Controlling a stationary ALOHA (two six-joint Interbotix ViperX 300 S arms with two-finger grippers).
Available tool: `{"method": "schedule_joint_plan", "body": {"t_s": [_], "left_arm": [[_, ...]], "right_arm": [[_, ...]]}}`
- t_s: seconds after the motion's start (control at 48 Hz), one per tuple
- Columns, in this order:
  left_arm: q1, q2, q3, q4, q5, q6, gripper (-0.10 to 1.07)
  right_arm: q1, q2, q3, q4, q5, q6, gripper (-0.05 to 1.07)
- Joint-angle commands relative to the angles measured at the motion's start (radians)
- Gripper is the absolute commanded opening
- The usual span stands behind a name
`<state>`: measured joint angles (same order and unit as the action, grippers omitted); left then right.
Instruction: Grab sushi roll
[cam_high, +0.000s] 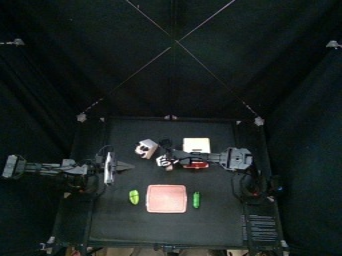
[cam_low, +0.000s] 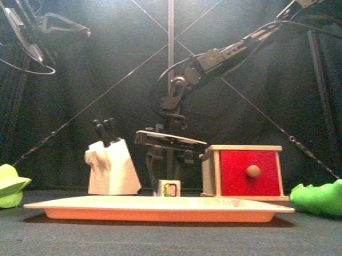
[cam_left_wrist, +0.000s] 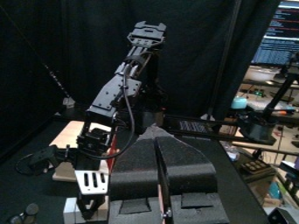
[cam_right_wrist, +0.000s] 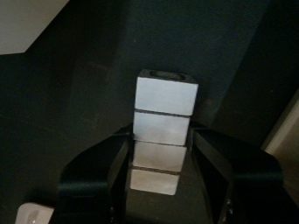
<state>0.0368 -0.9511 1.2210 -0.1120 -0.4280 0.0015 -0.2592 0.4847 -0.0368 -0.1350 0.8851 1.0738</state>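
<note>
The sushi roll (cam_low: 170, 187) is a small whitish piece with a dark centre, standing on the table behind the pink plate (cam_low: 80, 208). My right gripper (cam_low: 168, 178) hangs straight down over it, open, one jaw on each side. In the right wrist view the sushi roll (cam_right_wrist: 162, 118) shows as a whitish block running between the two fingers (cam_right_wrist: 111, 162); I cannot tell whether they touch it. From above, the right gripper (cam_high: 166, 160) is at mid-table. My left gripper (cam_left_wrist: 160, 133) is shut and empty, held still high over the table's left edge (cam_high: 107, 168).
A white knife block (cam_low: 115, 168) stands just left of the roll and a red box with a knob (cam_low: 249, 172) just right. Green items lie at the plate's left (cam_high: 134, 197) and right (cam_high: 197, 199).
</note>
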Motion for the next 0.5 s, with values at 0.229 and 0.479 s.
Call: {"method": "schedule_joint_plan", "body": {"t_s": [0.229, 0.479], "left_arm": [[0.002, 0.005, -0.015, 0.000, -0.009, 0.000, -0.02], [0.002, 0.005, -0.012, 0.000, -0.009, -0.002, -0.02]], "right_arm": [[-0.008, -0.038, -0.049, 0.003, 0.009, -0.005, 0.65], [-0.009, -0.043, -0.054, -0.002, 0.011, -0.018, 0.59]]}}
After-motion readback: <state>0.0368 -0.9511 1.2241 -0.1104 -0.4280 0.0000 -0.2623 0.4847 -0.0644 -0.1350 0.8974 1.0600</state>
